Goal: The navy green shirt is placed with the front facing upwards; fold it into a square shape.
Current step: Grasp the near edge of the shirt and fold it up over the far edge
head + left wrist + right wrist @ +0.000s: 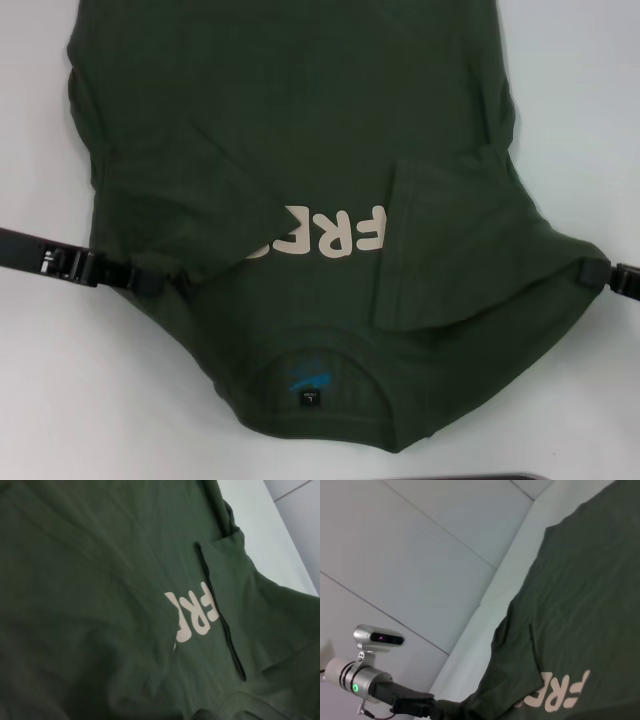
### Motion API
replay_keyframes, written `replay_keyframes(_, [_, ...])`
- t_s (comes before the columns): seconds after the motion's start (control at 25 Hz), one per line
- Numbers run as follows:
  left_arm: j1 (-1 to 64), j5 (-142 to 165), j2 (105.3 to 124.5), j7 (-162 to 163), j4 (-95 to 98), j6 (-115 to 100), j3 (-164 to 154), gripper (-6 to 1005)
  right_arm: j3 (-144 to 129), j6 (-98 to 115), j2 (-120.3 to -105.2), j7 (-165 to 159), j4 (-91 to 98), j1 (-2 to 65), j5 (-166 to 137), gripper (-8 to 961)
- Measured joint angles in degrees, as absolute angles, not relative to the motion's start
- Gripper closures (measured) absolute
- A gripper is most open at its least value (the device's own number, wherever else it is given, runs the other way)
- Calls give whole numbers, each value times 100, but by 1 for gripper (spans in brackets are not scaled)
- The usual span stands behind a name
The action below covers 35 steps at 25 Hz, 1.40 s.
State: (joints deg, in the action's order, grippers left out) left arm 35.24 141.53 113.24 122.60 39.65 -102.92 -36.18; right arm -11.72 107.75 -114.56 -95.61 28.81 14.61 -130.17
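While sleeves lie folded inward | navy green shirt (300, 130) between left hand (165, 282) | right hand (598, 272)

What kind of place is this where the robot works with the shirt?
Probably a lab or test workstation, not a home: the navy green shirt lies on a plain white table, bare pale wall panels stand behind, and the left gripper and right gripper hold its edges.

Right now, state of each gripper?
Left gripper: at the navy green shirt's left edge near the shoulder, shut on the fabric.
Right gripper: at the shirt's right edge, shut on the fabric.
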Motion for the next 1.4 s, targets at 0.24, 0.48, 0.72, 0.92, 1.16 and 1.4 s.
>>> replay_keyframes(0.24, [3585, 14170, 11335, 12277, 3965, -10221, -3632, 934, -1177, 10708, -11399, -9690, 2936, 1570, -12988, 951])
replay_keyframes(0.48, [3578, 14185, 11337, 12280, 3952, -10172, -3668, 934, -1152, 10604, -11380, -9699, 2932, 1510, -12965, 951])
replay_keyframes(0.72, [3498, 14242, 11337, 12278, 3940, -10134, -3687, 934, -1182, 10461, -11372, -9744, 2905, 1445, -13038, 951])
replay_keyframes(0.92, [3365, 14261, 11298, 12243, 3939, -10124, -3692, 934, -1188, 10446, -11372, -9751, 2895, 1445, -13157, 951])
replay_keyframes(1.16, [3146, 14264, 11234, 12231, 3962, -10150, -3696, 933, -1186, 10496, -11367, -9871, 2910, 1422, -13356, 952])
replay_keyframes(1.4, [3058, 14366, 11235, 12108, 3970, -10328, -3693, 933, -1186, 10603, -11278, -10062, 2942, 1333, -13448, 952])
